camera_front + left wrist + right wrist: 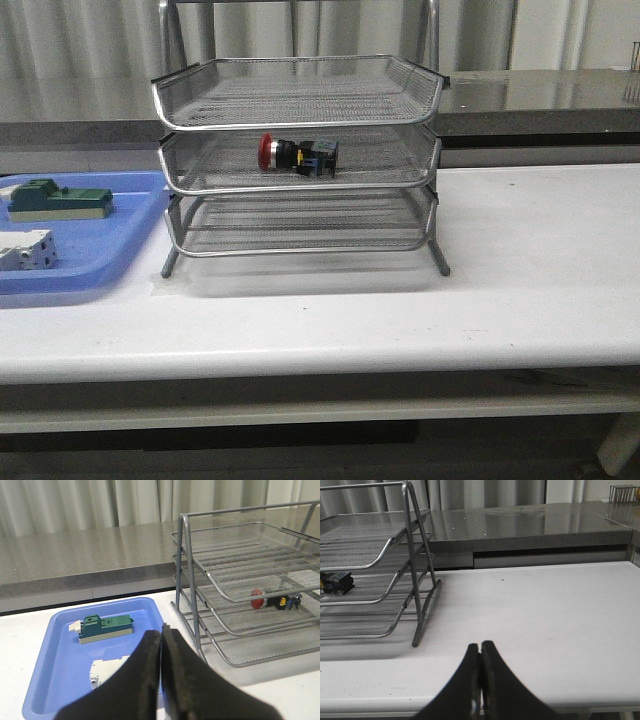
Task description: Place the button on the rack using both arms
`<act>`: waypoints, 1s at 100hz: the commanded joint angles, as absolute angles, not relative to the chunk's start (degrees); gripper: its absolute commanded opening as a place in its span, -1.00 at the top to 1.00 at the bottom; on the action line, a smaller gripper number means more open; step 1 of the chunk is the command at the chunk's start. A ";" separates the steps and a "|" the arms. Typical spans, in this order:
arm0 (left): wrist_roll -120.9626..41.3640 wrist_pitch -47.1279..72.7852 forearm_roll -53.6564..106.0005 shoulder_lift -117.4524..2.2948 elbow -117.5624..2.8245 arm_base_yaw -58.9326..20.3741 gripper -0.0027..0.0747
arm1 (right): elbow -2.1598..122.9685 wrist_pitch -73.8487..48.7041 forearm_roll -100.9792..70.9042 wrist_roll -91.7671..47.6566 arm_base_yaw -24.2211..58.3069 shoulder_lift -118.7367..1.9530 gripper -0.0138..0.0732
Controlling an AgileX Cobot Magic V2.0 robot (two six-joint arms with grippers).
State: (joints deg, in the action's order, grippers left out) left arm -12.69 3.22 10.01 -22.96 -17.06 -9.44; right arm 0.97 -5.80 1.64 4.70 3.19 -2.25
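Observation:
The button (297, 155), red-headed with a black body, lies on its side in the middle tier of the silver wire-mesh rack (300, 105). The left wrist view shows the button (275, 600) in that same tier of the rack (240, 555), well away from my left gripper (161, 630), which is shut with nothing in it. In the right wrist view only the black end of the button (337, 582) shows in the rack (415, 555). My right gripper (480, 647) is shut and empty, back over the white table. Neither arm appears in the front view.
A flat blue tray (120, 250) sits left of the rack, holding a green block (60, 198) and a white block (25, 250). The white table (540, 260) stretches right of the rack. A grey counter (540, 95) runs behind.

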 commanded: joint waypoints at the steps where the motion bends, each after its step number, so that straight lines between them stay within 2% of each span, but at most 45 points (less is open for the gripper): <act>1: -12.18 -1.38 10.58 -23.25 -18.79 -9.27 0.92 | 1.22 0.51 1.54 3.56 2.78 -1.49 0.84; 22: -12.18 -1.38 10.58 -23.25 -18.79 -9.27 0.92 | -0.68 0.56 1.54 3.49 2.78 1.72 0.84; 100: -12.18 -1.38 10.58 -23.25 -18.79 -9.27 0.92 | -0.68 0.70 1.87 3.49 2.78 1.70 0.84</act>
